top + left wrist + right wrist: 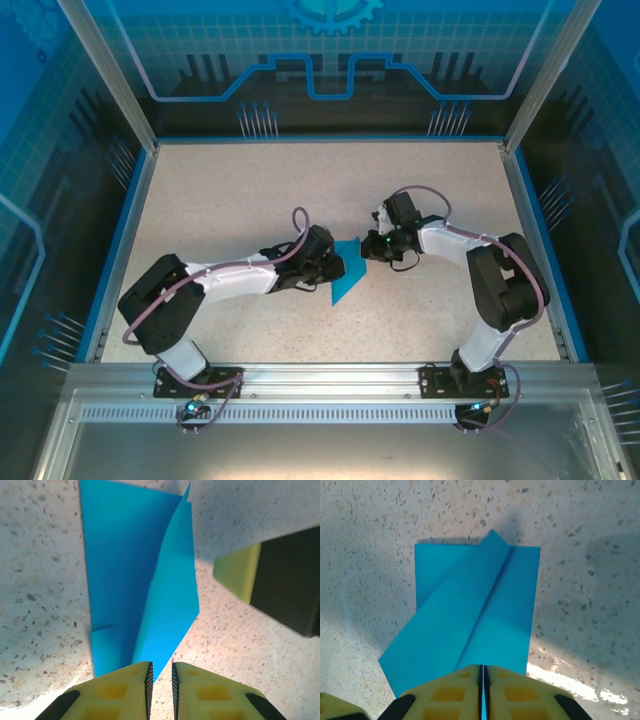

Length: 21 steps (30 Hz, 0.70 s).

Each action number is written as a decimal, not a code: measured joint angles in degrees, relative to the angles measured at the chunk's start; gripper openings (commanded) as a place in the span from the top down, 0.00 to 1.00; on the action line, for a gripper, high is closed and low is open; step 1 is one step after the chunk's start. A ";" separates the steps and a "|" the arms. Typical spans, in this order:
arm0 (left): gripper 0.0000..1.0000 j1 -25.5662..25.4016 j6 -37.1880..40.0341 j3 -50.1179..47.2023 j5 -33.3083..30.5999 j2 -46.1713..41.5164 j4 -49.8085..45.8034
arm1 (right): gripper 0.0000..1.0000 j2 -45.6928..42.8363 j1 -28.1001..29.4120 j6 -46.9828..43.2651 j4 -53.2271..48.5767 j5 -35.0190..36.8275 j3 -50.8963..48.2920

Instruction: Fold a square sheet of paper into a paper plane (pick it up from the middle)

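At table centre: we see the paper sheet [346, 278], thin, plain and teal-blue, between the two grippers. Its long axis runs roughly from 12 to 6 o'clock in the top view.
Paper shape: from the right wrist the paper sheet [480, 605] shows a diagonal flap folded over a flat rectangular layer. A straight crease runs from its pointed 12 o'clock tip down to 6 o'clock. It does not lie fully flat.
Paper from the left wrist: the paper sheet [135, 580] has smooth matte faces, and one flap rises along a sharp fold.
Right gripper: the right gripper [481, 669] is at 6 o'clock in its own view. Its yellow fingers are almost shut above the paper's near edge, with a thin blue sliver between them. In the top view the right gripper [368, 248] sits at 1 o'clock of the paper.
Left gripper: the left gripper [161, 672] has its fingers slightly parted, with speckled table showing in the narrow gap and the paper's corner at the gap's mouth. In the top view the left gripper [334, 266] sits at 9 o'clock of the paper.
Fingers: yellow blocks with rectangular recesses, black ridged inner edges and black trim.
Table [250, 190]: beige, stone-like speckle with a blue rim.
Backdrop: blue circuit-line graphics and a gear emblem [330, 12] at 12 o'clock.
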 measured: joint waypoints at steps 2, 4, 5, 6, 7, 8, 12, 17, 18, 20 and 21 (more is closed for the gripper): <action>0.82 0.02 0.00 -0.09 -0.35 0.04 0.44 | 0.88 -0.42 0.33 0.22 0.48 -0.37 -0.13; 0.84 0.02 0.02 -0.07 -0.35 0.50 0.79 | 0.89 -0.50 0.83 0.33 1.27 -0.79 -0.13; 0.84 0.02 0.02 -0.02 -0.33 0.96 1.09 | 0.90 -0.50 1.22 0.42 1.51 -1.01 -0.13; 0.85 0.02 0.02 0.00 -0.33 1.62 1.46 | 0.90 -0.50 1.64 0.42 1.60 -1.25 -0.13; 0.86 0.07 0.02 0.04 -0.31 2.25 1.68 | 0.90 -0.50 2.05 0.44 1.77 -1.46 -0.13; 0.87 0.11 0.02 0.09 -0.33 2.99 1.70 | 0.91 -0.48 2.51 0.63 2.12 -1.79 -0.13; 0.88 0.70 -0.09 0.09 -0.33 4.94 1.68 | 0.91 0.17 3.37 1.18 3.80 -3.45 -0.13; 0.88 1.42 -0.74 0.09 -0.57 6.10 1.68 | 0.91 3.15 3.45 1.55 5.42 -5.33 -0.11; 0.89 1.42 -0.94 0.15 -0.76 6.36 1.66 | 0.92 3.80 3.52 1.68 5.53 -5.79 -0.07; 0.90 1.42 -1.09 0.55 -0.96 7.08 1.57 | 0.92 5.07 3.76 1.70 5.60 -6.47 0.42; 0.90 1.46 -1.11 0.90 -1.01 7.52 1.49 | 0.92 5.79 4.02 1.70 5.64 -6.80 0.85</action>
